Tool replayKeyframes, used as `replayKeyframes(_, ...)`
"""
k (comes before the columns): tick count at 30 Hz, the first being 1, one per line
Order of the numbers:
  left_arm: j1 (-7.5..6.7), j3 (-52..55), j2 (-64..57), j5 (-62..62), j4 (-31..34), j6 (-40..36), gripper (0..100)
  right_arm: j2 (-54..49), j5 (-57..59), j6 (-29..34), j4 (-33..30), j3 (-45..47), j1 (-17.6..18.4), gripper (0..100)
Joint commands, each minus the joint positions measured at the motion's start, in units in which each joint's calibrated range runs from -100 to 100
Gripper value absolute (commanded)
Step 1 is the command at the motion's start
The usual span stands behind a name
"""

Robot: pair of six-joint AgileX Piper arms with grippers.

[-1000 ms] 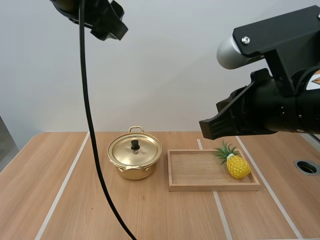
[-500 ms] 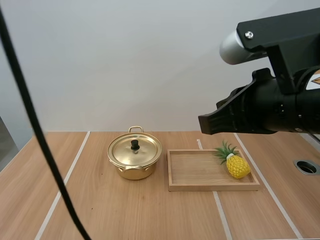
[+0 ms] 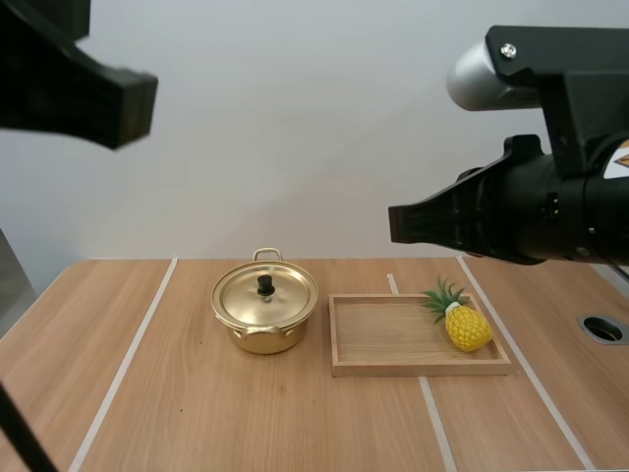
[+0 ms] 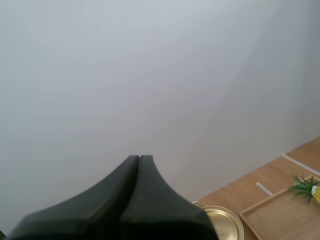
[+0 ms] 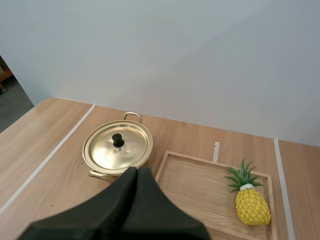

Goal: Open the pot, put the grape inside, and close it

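One pot point(image 3: 263, 340); one tray point(image 3: 413, 369); one pineapple point(image 3: 467, 327)

Reads to me as a robotics lab bench, not a kitchen. Pale wood-laminate desk point(image 3: 295, 423) with white strips and a round cable port point(image 3: 602, 328), bare grey-white wall point(image 3: 295, 128) behind. Staged props: small brass-coloured lidded pot point(image 3: 265, 313), shallow rectangular wooden tray point(image 3: 388, 344), yellow toy pineapple point(image 3: 466, 325) inside it.

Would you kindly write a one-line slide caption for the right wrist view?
Shut right gripper above a lidded gold pot and a tray holding a pineapple.
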Motion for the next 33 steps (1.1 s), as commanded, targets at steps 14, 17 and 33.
replayKeyframes(14,0.5,32.42,-16.29,-32.0,7.9,-15.4,0,-15.83,-22.64,8.34,-10.76,2.6,-2.79,0)
replayKeyframes(17,1.29,36.18,-17.7,-36.64,7.9,-17.28,0,-19.44,-28.4,8.38,-10.76,7.68,-3.68,0)
replayKeyframes(33,2.63,53.35,-19.65,-54.33,10.06,-20.12,0,-19.44,-59.93,8.58,-15.6,36.96,-3.91,0)
